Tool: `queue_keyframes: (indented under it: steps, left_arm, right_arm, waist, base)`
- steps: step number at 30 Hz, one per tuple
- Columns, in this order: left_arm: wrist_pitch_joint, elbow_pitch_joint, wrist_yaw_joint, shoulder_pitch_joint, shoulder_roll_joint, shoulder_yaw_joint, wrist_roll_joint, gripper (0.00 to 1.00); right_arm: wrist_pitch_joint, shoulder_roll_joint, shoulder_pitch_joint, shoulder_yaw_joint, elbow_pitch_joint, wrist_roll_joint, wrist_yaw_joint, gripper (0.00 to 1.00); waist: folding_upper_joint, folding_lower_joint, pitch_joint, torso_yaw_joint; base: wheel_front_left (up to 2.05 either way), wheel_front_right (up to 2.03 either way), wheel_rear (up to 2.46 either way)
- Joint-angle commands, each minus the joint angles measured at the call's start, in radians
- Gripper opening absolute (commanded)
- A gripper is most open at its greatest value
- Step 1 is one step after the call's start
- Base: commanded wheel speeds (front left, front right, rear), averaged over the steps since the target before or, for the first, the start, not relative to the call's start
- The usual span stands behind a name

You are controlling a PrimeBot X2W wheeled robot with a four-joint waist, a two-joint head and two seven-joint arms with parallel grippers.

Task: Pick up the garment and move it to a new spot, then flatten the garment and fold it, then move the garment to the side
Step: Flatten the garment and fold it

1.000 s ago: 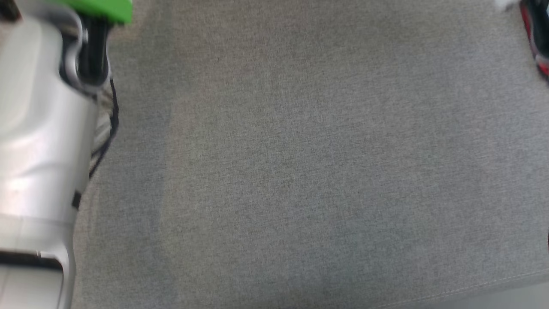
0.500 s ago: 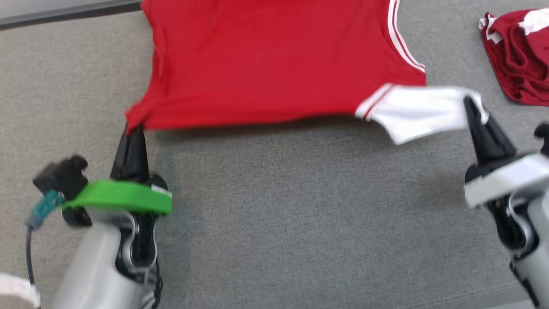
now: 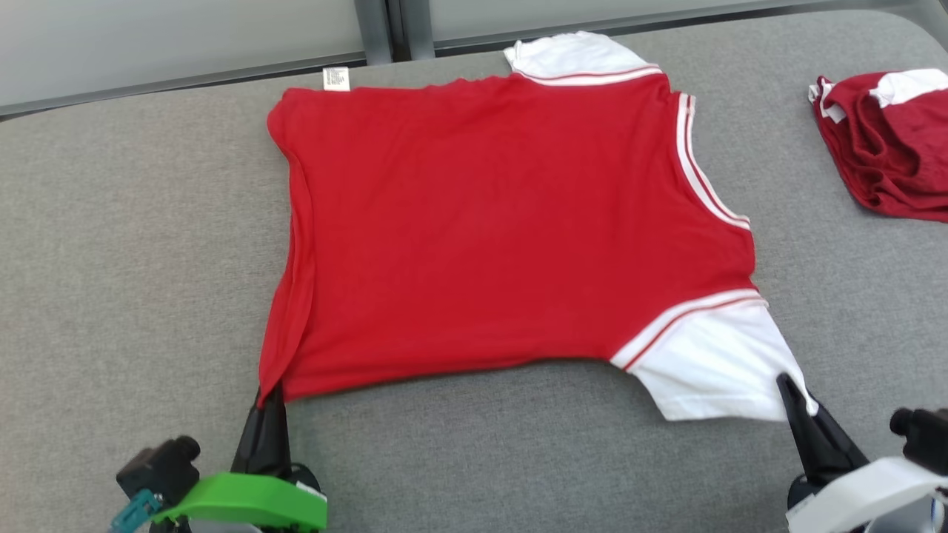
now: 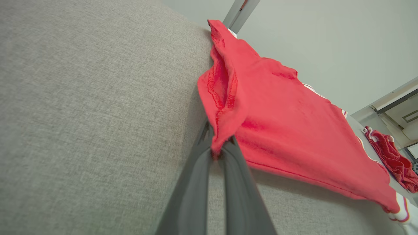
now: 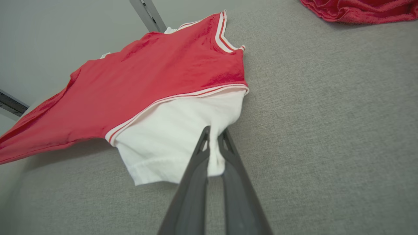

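A red garment [image 3: 503, 222] with white sleeves and striped trim is spread across the grey cushion [image 3: 133, 244], its near edge lifted a little. My left gripper [image 3: 268, 394] is shut on the garment's near left hem corner [image 4: 219, 147]. My right gripper [image 3: 786, 386] is shut on the near white sleeve [image 3: 711, 366]; in the right wrist view the white cloth [image 5: 183, 137] is pinched between the two fingers. The far sleeve [image 3: 574, 55] lies at the cushion's back edge.
A second, crumpled dark red garment [image 3: 885, 141] lies at the cushion's far right [image 5: 359, 8]. The cushion's back edge meets a pale wall with a dark metal post [image 3: 385, 26]. Bare grey fabric stretches left of and in front of the red garment.
The head camera has tilted up, so the whole picture has shifted. Both grippers keep their hold on the garment, which now lies further spread over the cushion.
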Motion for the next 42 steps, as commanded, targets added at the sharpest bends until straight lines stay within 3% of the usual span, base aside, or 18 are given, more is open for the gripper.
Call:
queue_keyframes:
  steps: [1,10,19,22,31,42]
  left_arm:
    - [-0.003,-0.006,0.006,0.028,0.001,0.000,0.008,0.00]
    - [0.004,-0.018,0.016,0.066,0.004,-0.018,0.020,0.00]
    - [0.014,-0.003,0.001,-0.008,0.002,-0.037,0.029,0.00]
    - [0.027,-0.013,-0.016,-0.031,-0.016,-0.029,-0.013,0.00]
    - [0.089,0.031,-0.036,-0.152,0.002,-0.045,-0.013,0.00]
    - [0.124,0.203,-0.076,-0.367,0.001,-0.083,0.028,0.00]
  right_arm:
    - [0.012,0.011,0.032,-0.016,-0.017,-0.012,0.000,0.00]
    - [0.065,0.078,0.113,-0.070,-0.079,-0.038,0.000,0.00]
    - [0.069,0.057,-0.010,-0.069,-0.051,-0.051,0.000,0.00]
    - [0.068,0.039,-0.064,-0.071,-0.030,-0.048,0.000,0.00]
    - [0.078,-0.027,-0.276,-0.018,0.102,-0.047,0.000,0.00]
    - [0.073,-0.069,-0.574,0.058,0.397,-0.032,0.000,0.00]
  waist:
    - [0.0000,0.0001,-0.012,0.013]
    - [0.0000,0.0001,-0.023,0.034]
    - [0.0000,0.0001,-0.019,0.029]
    - [0.0000,0.0001,-0.012,0.036]
    - [0.0000,0.0001,0.018,0.059]
    - [0.0000,0.0001,0.062,0.079]
  base:
    - [0.00,0.00,0.00]
    - [0.00,0.00,0.00]
    - [0.00,0.00,0.00]
    - [0.00,0.00,0.00]
    - [0.00,0.00,0.00]
    - [0.00,0.00,0.00]
